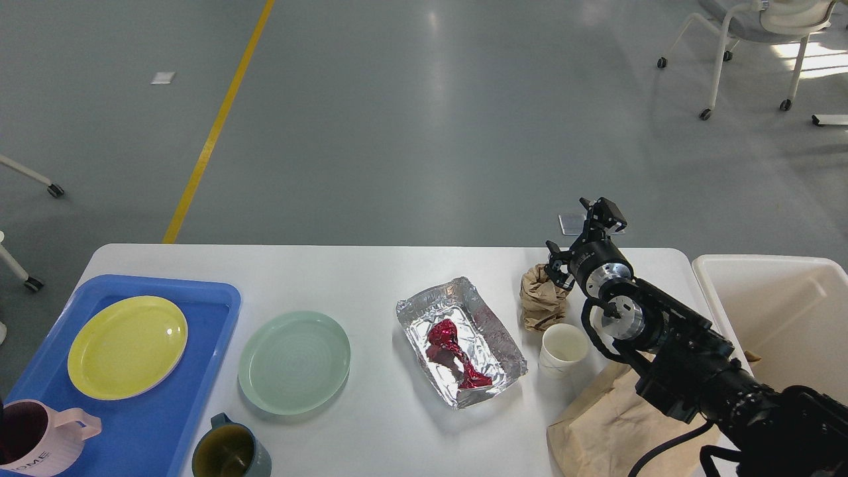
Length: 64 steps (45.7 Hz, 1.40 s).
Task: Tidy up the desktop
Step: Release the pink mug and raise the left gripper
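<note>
Head view: the desktop (371, 278) fills the lower frame, foil tray (460, 341) near its middle. Right of the tray, the right gripper (571, 233) hangs above a crumpled brown paper ball (542, 298), fingers spread apart, holding nothing. Paper cup (562, 349) just right of the tray. Left of it, a green plate (294, 362).

One arm (689, 358) in sight, matte black and blocky, with shiny silver rings at its wrist joints, a black cable looping beneath, and a skeletal black two-finger gripper (583, 228).

Crinkled shiny foil tray (464, 318), matte desktop (371, 271)
</note>
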Each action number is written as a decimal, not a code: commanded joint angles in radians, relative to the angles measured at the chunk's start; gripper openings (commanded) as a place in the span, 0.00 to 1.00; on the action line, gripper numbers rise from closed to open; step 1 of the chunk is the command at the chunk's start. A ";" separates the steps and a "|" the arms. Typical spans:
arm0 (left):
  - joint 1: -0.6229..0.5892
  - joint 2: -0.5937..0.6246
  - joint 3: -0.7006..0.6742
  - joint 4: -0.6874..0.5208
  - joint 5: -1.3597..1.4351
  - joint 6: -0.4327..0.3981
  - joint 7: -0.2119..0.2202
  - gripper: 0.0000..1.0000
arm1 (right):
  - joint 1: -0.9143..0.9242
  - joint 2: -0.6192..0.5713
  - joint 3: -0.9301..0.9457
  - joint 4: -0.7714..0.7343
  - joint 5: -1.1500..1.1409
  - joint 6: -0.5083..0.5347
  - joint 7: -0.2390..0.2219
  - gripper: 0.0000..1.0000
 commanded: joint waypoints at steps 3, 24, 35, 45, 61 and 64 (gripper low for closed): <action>0.006 -0.001 0.002 0.000 0.000 0.000 0.001 0.00 | 0.000 -0.001 0.000 0.000 0.000 0.000 0.000 1.00; 0.021 -0.001 -0.001 0.000 0.000 0.000 0.001 0.28 | 0.000 0.001 0.000 0.000 0.000 0.000 0.000 1.00; 0.019 -0.004 0.002 0.000 0.000 0.000 0.004 0.40 | 0.000 0.001 0.000 0.000 0.000 0.000 0.000 1.00; -0.020 0.001 0.031 -0.002 0.003 0.000 0.008 0.84 | 0.000 0.001 0.000 0.000 0.000 0.000 0.000 1.00; -0.254 -0.022 0.289 -0.019 -0.005 0.000 -0.007 0.95 | 0.000 -0.001 0.000 0.001 0.000 0.000 0.000 1.00; -0.287 -0.051 0.319 -0.019 -0.015 0.000 -0.009 0.95 | 0.000 -0.001 0.000 0.000 0.000 0.000 -0.001 1.00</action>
